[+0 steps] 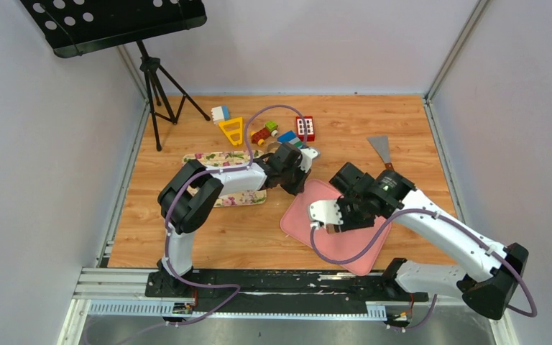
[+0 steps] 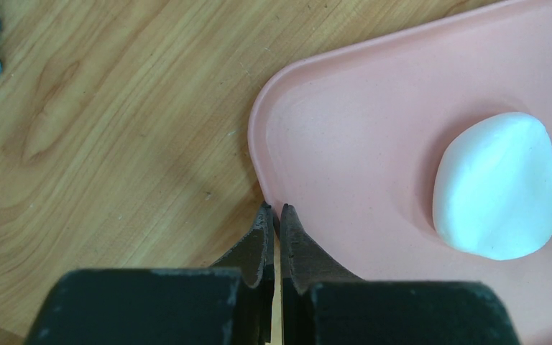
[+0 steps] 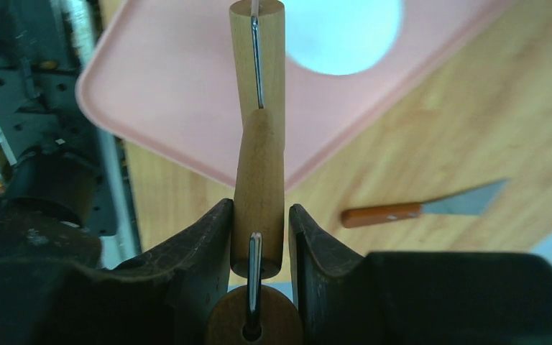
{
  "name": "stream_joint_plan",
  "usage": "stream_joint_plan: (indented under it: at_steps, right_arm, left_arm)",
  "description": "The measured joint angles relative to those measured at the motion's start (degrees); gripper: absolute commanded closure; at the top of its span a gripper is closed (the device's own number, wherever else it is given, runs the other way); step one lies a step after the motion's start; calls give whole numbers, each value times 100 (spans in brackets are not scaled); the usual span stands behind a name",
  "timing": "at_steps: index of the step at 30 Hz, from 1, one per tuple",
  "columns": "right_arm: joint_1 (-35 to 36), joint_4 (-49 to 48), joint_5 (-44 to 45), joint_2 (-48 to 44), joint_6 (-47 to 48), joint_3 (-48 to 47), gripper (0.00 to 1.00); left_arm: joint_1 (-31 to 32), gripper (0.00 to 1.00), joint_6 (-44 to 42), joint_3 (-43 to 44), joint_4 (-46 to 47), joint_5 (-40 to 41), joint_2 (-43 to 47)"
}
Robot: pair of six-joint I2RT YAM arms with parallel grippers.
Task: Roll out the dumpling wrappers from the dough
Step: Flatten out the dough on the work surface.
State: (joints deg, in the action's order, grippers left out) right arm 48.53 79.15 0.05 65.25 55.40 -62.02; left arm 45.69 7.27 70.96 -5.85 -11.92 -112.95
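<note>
The right tool (image 3: 260,213) is clamped on the wooden roller (image 3: 259,165), and the left tool (image 2: 276,215) is pinched together at the pink mat (image 2: 374,93) holding the dough (image 2: 496,187).

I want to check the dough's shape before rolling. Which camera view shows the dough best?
The left wrist view: the dough lies whole and sharp on the pink mat. The right wrist view shows it blurred and cropped at the top edge. In the top view I cannot make it out.
</note>
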Motion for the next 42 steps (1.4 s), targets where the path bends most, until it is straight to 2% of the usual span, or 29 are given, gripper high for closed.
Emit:
stream_joint_plan:
  at_steps: [4,7,21,31,42]
  right_arm:
    - [-31,-273,282,81,238,-678,100]
    - [-33,-535,407,236,544,-723,100]
    - [7,-1154,251,411,2485,208,100]
    - [549,-1840,807,365,2728,883,100]
    - [673,-2004,992,579,2721,802,100]
  left_arm:
    - [2,100,-81,35,-70,-17,0]
    - [-2,100,-133,55,-107,-33,0]
    - [-35,100,-229,190,-249,-179,-83]
    - [-42,100,-247,249,-306,-219,-116]
    - [-46,100,-267,256,-310,-249,-118]
